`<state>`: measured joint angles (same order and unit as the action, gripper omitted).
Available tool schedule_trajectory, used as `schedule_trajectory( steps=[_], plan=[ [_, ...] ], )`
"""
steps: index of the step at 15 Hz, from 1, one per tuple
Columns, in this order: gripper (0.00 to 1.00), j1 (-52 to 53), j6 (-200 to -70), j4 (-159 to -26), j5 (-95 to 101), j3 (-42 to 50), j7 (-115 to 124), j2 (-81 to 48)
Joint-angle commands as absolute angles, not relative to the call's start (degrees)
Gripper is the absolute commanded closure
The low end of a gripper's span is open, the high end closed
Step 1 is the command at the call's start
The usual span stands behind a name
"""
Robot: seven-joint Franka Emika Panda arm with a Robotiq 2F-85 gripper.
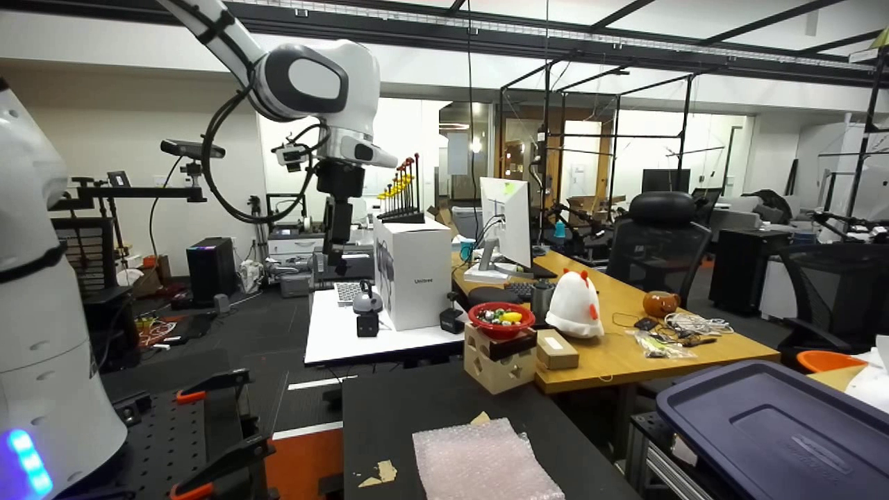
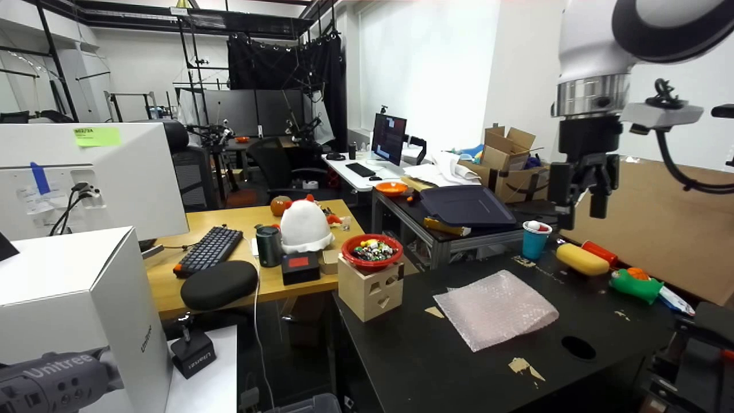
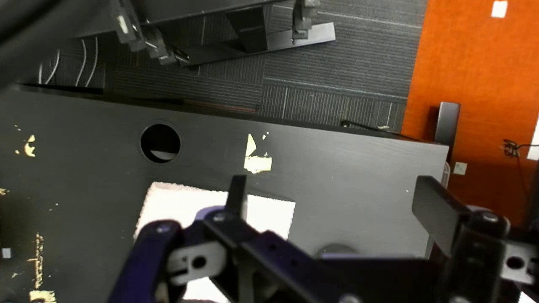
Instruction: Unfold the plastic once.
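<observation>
The plastic, a pale, bubbly sheet, lay right there on the black table! Up above, the gripper hung with its fingers wide apart, well clear of the sheet. At the table's edge a wooden block bore a red bowl of small bits, while near the plastic stood a blue cup, a rounded yellow thing beside it!

Pinkish, translucent bubble-wrap plastic, folded, roughly rectangular, lying on black table
</observation>
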<state>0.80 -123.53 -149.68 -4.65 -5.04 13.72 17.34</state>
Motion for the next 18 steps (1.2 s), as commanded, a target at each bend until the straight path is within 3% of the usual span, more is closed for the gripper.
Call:
schedule_trajectory(
  steps=[1, 11, 18],
  plan=[
    [0.0, 2.02, -127.66, -139.35, -4.39, -8.57, 24.44, 3.43],
    [0.0, 8.37, -127.21, -106.91, -0.34, -1.48, 49.3, -30.82],
    [0.0, 8.86, -122.73, -94.93, -0.54, 3.31, 50.82, -44.46]
  ],
)
